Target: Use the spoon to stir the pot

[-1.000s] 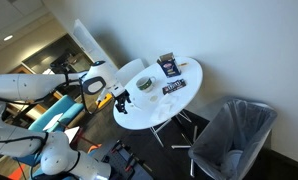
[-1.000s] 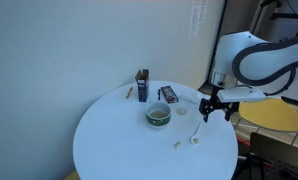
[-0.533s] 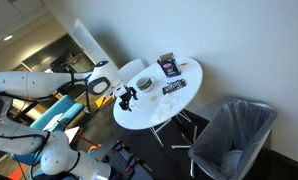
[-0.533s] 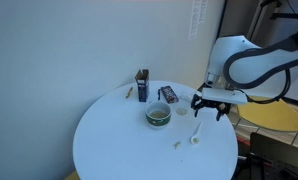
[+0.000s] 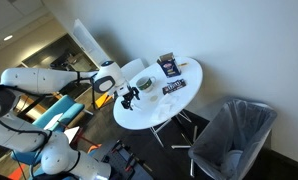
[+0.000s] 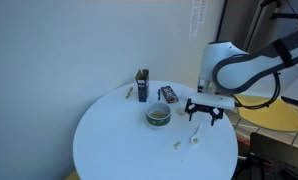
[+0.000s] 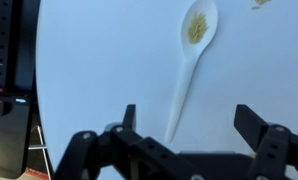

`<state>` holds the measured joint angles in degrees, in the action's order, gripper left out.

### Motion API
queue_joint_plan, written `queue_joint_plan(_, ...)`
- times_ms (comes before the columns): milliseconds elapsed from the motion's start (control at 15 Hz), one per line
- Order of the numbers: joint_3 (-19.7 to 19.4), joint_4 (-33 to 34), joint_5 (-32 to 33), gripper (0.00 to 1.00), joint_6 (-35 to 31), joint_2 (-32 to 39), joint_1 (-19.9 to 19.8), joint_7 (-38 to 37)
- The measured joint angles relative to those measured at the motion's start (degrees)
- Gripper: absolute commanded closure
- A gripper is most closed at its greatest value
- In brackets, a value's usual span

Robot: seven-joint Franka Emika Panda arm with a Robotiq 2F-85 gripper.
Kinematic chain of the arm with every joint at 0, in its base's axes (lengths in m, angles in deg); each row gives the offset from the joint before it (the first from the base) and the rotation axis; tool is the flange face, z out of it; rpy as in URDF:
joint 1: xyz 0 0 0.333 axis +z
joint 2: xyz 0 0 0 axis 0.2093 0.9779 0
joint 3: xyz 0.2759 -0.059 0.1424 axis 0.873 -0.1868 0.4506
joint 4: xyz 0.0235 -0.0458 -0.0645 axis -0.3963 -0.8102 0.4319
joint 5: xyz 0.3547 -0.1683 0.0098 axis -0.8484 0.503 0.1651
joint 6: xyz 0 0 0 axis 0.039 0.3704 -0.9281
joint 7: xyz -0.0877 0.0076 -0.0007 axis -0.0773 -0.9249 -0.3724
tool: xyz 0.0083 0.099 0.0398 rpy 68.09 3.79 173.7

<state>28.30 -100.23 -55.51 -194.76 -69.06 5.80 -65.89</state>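
We have swung our pincer (image 6: pixel 206 110) inward over the spoon (image 7: pixel 187 70); it hangs spread, empty, astride the handle. The pot (image 6: pixel 158 116) waits nearby on the surface (image 6: pixel 114 145), so grasping comes next

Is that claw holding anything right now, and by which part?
Nothing is held. The jaws stand open over the spoon, which lies free on the table.

- A white spoon (image 7: pixel 190 55) lies on the white table (image 7: pixel 99 60).
- Its scoop has yellow bits in it.
- The gripper (image 7: pixel 189 120) is spread wide over the handle end, holding nothing.
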Motion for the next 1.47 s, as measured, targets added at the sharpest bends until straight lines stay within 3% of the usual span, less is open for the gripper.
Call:
queue_joint_plan(800,-0.07,0.62,-5.52,0.00,-0.40,4.63,2.08,0.06)
queue_joint_plan(867,-0.08,0.62,-5.71,0.25,-0.42,4.81,2.13,0.07)
queue_joint_plan(933,-0.11,0.62,-5.84,0.26,-0.42,4.98,2.18,0.08)
queue_joint_plan(1467,-0.22,1.83,-6.74,0.88,-0.69,5.17,2.27,0.25)
